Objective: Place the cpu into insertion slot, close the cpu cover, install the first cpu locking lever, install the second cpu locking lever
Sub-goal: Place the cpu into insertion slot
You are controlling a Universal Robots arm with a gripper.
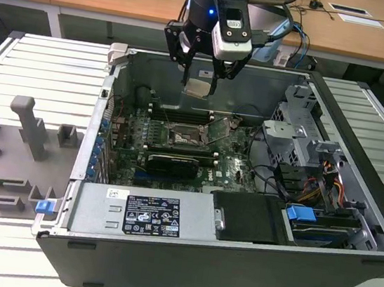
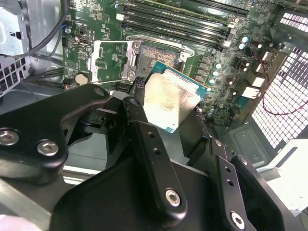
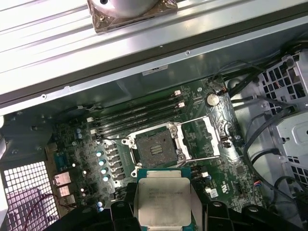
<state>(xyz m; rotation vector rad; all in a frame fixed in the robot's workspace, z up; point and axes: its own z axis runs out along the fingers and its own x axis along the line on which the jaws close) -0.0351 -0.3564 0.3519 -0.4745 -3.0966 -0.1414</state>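
Observation:
My gripper hangs above the open computer case, shut on the cpu, a flat square chip with a pale metal top. In both wrist views the cpu sits between black fingers, held by two opposite edges. The insertion slot lies bare below, a dark square socket on the green board, well under the chip. The cpu cover is swung open beside the slot, and a thin lever wire stands raised next to it.
Long memory slots run just behind the socket. A black graphics card lies in front of it. A drive cage with cables fills the exterior view's right. The case's back wall is close behind the gripper. A grey fixture tray sits outside, left.

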